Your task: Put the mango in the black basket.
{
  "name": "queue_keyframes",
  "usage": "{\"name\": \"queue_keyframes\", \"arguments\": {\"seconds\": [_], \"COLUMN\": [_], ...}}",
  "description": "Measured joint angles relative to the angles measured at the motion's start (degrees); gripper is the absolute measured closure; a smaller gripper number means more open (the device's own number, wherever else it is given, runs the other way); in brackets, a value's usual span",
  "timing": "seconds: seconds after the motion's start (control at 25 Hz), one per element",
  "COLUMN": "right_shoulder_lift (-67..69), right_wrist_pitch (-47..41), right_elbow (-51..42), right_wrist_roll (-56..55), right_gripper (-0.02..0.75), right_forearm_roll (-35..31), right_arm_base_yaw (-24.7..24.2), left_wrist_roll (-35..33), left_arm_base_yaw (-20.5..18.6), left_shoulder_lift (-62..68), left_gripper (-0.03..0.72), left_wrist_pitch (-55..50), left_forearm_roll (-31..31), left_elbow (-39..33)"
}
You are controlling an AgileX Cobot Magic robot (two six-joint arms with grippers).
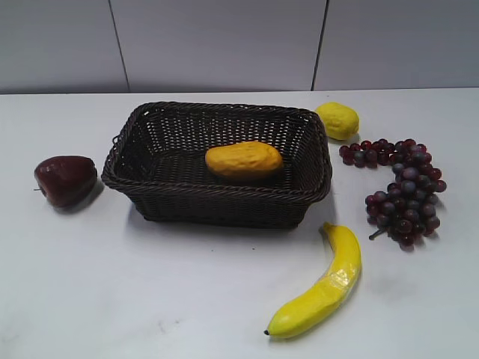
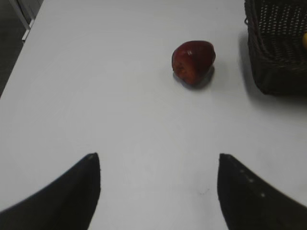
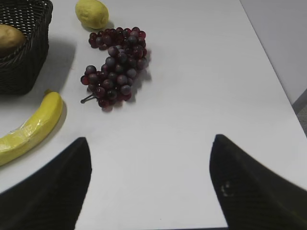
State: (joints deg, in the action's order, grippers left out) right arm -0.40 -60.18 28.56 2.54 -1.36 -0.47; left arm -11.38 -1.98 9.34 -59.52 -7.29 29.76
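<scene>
The orange-yellow mango [image 1: 244,159] lies inside the black basket [image 1: 150,182] at the table's middle. In the right wrist view the mango [image 3: 8,38] shows over the basket's rim [image 3: 33,43] at the top left. The basket's corner [image 2: 276,52] is at the top right of the left wrist view. My left gripper [image 2: 158,160] is open and empty over bare table, well short of the basket. My right gripper [image 3: 149,143] is open and empty over bare table, to the right of the basket. Neither gripper shows in the exterior view.
A dark red apple [image 1: 66,179] [image 2: 193,61] lies left of the basket. A lemon [image 1: 337,120] [image 3: 91,13], purple grapes [image 1: 400,188] [image 3: 115,64] and a banana [image 1: 322,288] [image 3: 31,127] lie to its right. The table's right edge [image 3: 276,72] is near.
</scene>
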Motion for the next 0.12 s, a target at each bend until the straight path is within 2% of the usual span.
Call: {"name": "queue_keyframes", "arguments": {"seconds": [0.12], "right_shoulder_lift": [0.0], "right_wrist_pitch": [0.0], "right_elbow": [0.0], "right_wrist_roll": [0.0], "right_gripper": [0.150], "right_forearm_roll": [0.0], "right_arm_base_yaw": [0.0], "left_wrist_roll": [0.0], "left_arm_base_yaw": [0.0], "left_shoulder_lift": [-4.0], "left_gripper": [0.108], "left_wrist_pitch": [0.0], "left_forearm_roll": [0.0], "left_elbow": [0.0]}}
